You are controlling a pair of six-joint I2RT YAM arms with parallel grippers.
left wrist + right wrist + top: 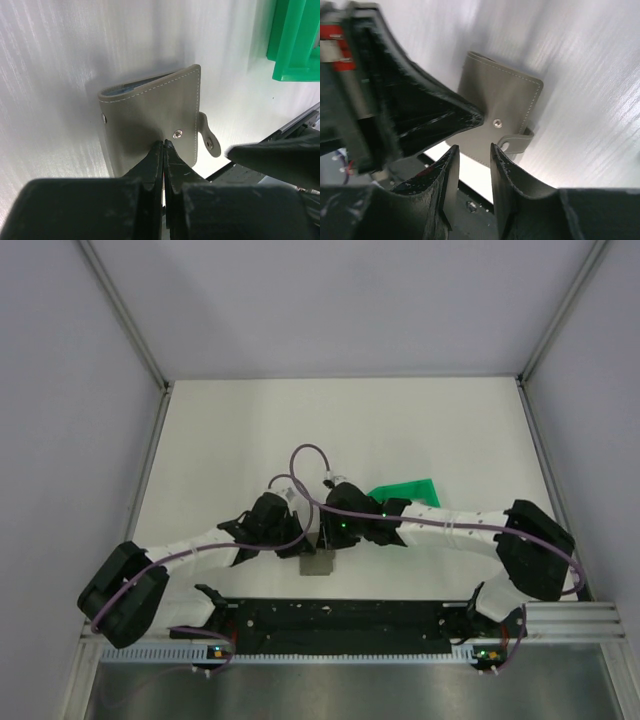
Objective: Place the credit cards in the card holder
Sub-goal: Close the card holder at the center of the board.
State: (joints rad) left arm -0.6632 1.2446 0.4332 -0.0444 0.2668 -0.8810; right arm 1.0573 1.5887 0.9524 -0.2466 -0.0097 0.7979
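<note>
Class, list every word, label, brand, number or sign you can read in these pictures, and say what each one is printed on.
No readable text in any view.
card holder: plain grey cover with only stitching and metal snaps, no brand or lettering.
green frame: no lettering visible.
red patch, top left of the right wrist view: too blurred to read.
</note>
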